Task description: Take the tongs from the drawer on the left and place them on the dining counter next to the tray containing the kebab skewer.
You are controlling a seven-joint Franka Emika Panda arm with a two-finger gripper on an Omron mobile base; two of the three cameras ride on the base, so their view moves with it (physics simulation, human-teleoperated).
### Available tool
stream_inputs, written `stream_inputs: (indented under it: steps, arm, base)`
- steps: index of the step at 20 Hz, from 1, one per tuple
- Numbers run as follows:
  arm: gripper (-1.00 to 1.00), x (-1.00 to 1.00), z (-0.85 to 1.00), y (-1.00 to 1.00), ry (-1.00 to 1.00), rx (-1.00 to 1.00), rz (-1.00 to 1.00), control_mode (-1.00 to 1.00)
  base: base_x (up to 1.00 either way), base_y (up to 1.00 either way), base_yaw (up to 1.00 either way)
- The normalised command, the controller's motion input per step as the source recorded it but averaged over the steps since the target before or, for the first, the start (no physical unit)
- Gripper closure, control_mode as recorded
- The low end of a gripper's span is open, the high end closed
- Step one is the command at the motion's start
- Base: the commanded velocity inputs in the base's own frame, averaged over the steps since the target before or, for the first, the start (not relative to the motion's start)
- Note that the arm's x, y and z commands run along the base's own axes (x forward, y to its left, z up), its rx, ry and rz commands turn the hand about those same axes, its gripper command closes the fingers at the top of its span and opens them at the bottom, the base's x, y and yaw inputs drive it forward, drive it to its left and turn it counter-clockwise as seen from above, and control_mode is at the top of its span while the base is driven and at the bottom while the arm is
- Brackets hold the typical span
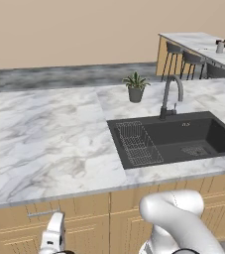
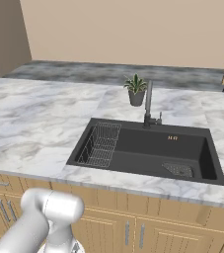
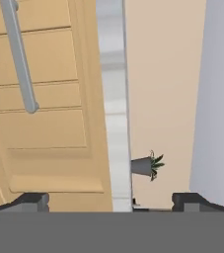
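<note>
We are looking across a wide marble surface (image 1: 44,139) with grey veins, holding a black sink (image 1: 183,139) with a wire rack inside, a curved tap (image 1: 171,96) behind it, and a small potted plant (image 1: 135,87) beyond.

Under the surface's edge runs the light-wood cabinetry. At its left sits the drawer (image 1: 49,218), a shallow wide front with a short silver bar handle (image 1: 42,214). It is closed, so the tongs are hidden inside and we cannot describe how they look.

Far off at the upper right, the dining counter (image 1: 196,42) is showing as a narrow white slab with stools below and a dark shape at its far end, too small to identify.

The white arm is bending low in front of the cabinets. In the hand view the claw (image 3: 111,201) is standing wide open and holding nothing, its two dark tips apart at the bottom. The drawer's handle (image 3: 18,57) lies ahead of it and off to one side, not between the tips.

We judge the next step to be reaching and gripping the handle. The risk is misalignment: with the handle off to the side, the tips could close beside the thin bar or slip off it while pulling, leaving the drawer shut. A pull off the drawer's line could also jam it.
</note>
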Motion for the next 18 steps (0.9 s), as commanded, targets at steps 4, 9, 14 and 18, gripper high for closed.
stream_inputs:
  steps: [4, 9, 14, 18]
  arm:
    - [-1.00, 0.01, -0.14, 0.01, -0.04, 0.00, 0.00, -1.00]
    - [-1.00, 0.16, -0.02, 0.03, 0.00, 0.00, 0.00, -1.00]
    - [-1.00, 0.24, -0.07, 0.07, 0.00, 0.00, 0.00, -1.00]
    - [-1.00, 0.22, -0.28, 0.16, 0.00, 0.00, 0.00, -1.00]
  base:
    - [0.00, 0.00, 0.00]
    - [0.00, 0.00, 0.00]
    - [0.00, 0.00, 0.00]
    - [0.00, 0.00, 0.00]
